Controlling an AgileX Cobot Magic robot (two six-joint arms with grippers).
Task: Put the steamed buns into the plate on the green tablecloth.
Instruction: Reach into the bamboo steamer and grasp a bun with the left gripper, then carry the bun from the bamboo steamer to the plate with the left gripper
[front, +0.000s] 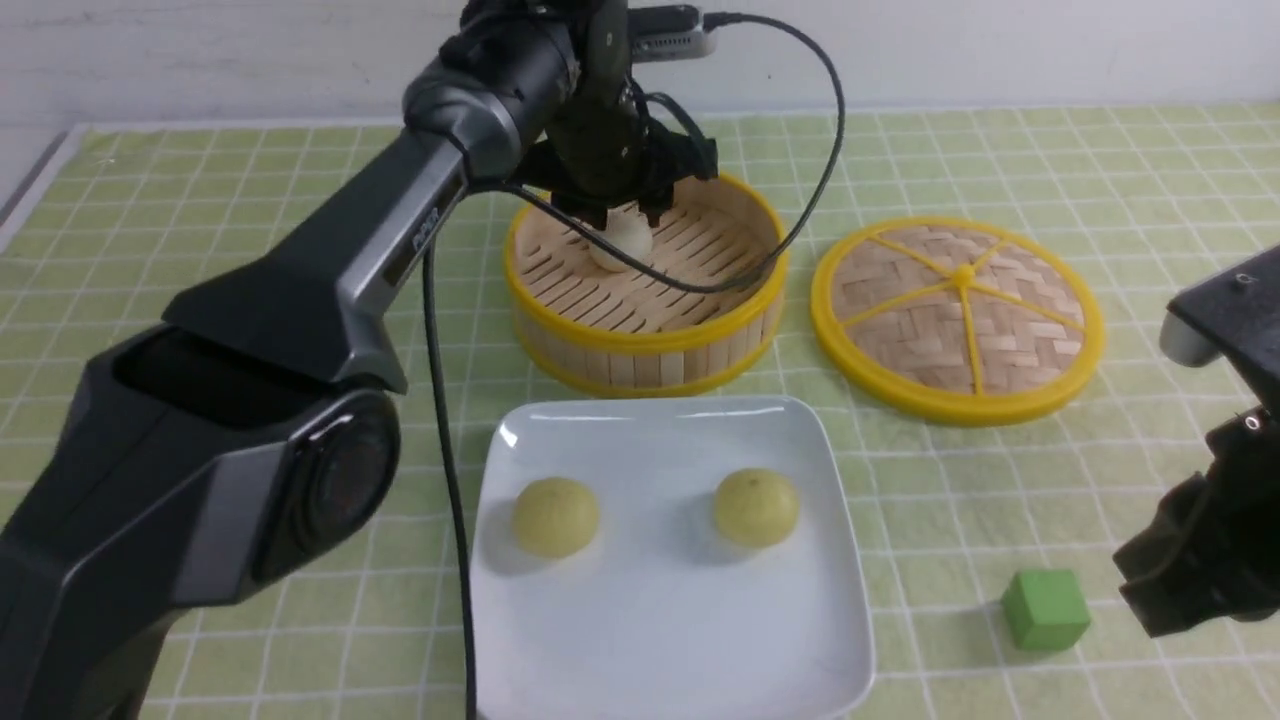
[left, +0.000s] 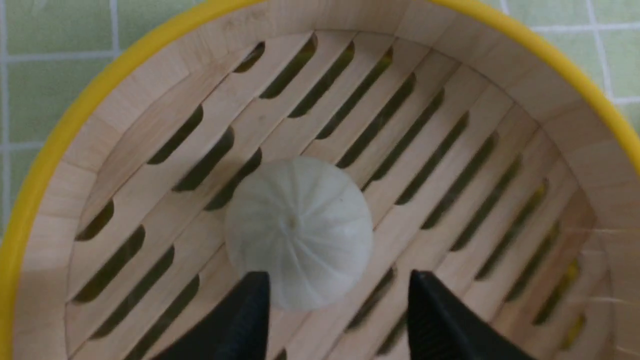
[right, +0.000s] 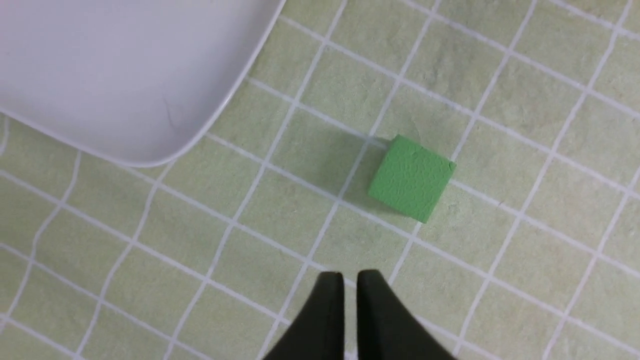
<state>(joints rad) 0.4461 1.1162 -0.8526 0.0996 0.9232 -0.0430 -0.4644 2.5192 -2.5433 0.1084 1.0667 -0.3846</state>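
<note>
Now, one white bun (left: 299, 230) to go, my left gripper (front: 628, 212) over it.
It hangs spread and empty inside the steamer (front: 645, 345), beyond the plate (front: 660, 640) on the green tablecloth (front: 200, 200); the bun lies just ahead of the fingertips (left: 250, 300), off-centre in the gap, one tip at its edge, the other clear. I judge I must centre, then sink. The left yellow bun (front: 556, 515) and the right yellow bun (front: 756, 507) sit on the plate. My right gripper (right: 350, 280), pinched together on nothing, hovers near right.

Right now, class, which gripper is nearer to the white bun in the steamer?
Left. The left gripper hangs open over the white bun inside the steamer; the right gripper is shut, far off near the green cube.
</note>
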